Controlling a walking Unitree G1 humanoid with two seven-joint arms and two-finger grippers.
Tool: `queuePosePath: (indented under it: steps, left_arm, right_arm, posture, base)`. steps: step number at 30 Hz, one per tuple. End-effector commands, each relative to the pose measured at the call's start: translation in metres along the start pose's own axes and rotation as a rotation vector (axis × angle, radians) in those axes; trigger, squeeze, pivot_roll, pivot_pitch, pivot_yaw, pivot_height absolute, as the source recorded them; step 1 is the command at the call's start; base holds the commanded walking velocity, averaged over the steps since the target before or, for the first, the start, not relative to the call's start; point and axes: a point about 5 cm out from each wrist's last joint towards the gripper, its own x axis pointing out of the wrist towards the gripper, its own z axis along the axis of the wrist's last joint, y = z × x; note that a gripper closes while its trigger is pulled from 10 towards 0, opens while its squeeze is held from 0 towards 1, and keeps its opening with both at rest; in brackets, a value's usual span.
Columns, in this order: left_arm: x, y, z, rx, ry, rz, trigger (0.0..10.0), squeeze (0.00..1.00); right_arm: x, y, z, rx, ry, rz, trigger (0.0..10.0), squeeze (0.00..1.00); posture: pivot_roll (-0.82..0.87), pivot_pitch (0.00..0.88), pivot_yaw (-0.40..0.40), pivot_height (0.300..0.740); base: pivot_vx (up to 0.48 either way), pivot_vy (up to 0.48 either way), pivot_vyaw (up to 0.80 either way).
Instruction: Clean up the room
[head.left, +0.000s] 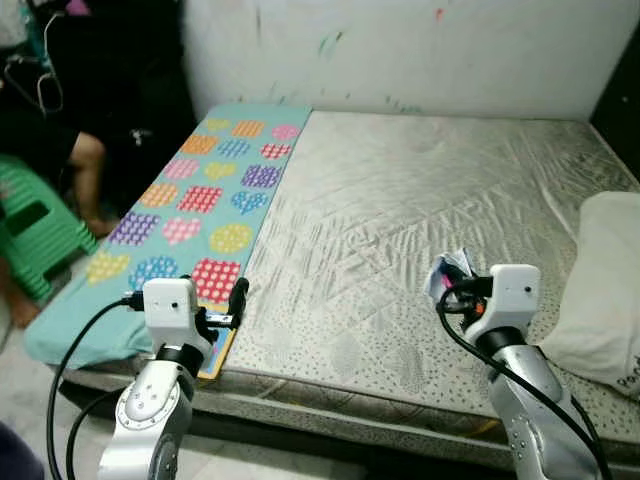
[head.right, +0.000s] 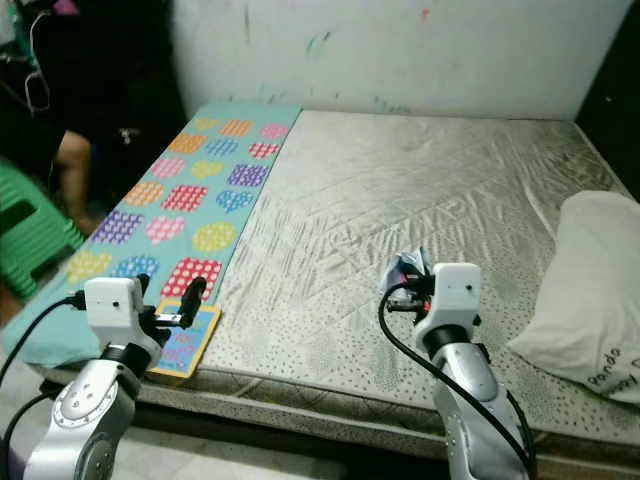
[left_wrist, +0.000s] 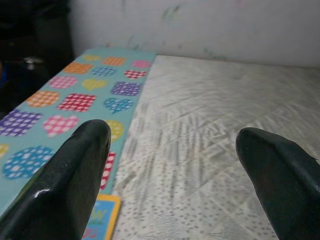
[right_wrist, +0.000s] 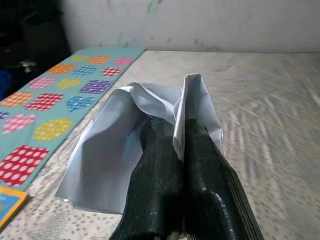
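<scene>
A crumpled white paper (right_wrist: 140, 130) is pinched between the two black fingers of my right gripper (right_wrist: 177, 137), held well above the grey mattress (head.left: 420, 200) near its front edge. The same paper (head.left: 450, 270) shows at the tip of my right arm. My left gripper (left_wrist: 175, 150) stands open over the front left of the mattress, with nothing between its fingers (left_wrist: 80, 170). A small colourful booklet (head.right: 185, 340) lies below it at the bed's front corner.
A teal mat with dotted hearts and squares (head.left: 200, 200) runs along the bed's left side. A white pillow (head.left: 605, 280) lies at the right. A green plastic stool (head.left: 35, 230) and a person's leg (head.left: 85, 170) are left of the bed. A white wall (head.left: 400, 50) stands behind.
</scene>
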Motion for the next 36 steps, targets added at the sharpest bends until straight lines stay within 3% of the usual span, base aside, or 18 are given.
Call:
queuePosePath:
  steps: [1,18,36]
  left_arm:
    - [0.002,-0.004,0.002,-0.001,0.004,-0.021,10.0,0.0]
    - [-0.002,-0.013,0.007,-0.037,-0.035,-0.105,10.0,0.0]
    - [0.0,-0.016,0.009,-0.045,-0.037,-0.135,10.0,0.0]
  right_arm:
    - [0.0,-0.005,0.0,-0.006,0.002,-0.014,10.0,0.0]
    - [0.003,-0.001,-0.003,-0.017,0.012,0.001,10.0,0.0]
    - [0.003,0.0,-0.004,0.005,0.01,-0.012,10.0,0.0]
  posture:
    - [-0.23,0.0,0.09,0.74]
    - [-0.21,0.0,0.084,0.74]
    - [-0.22,0.0,0.093,0.74]
  base:
    - [0.0,0.322,0.0]
    - [0.0,0.076,0.0]
    - [0.328,0.0,0.0]
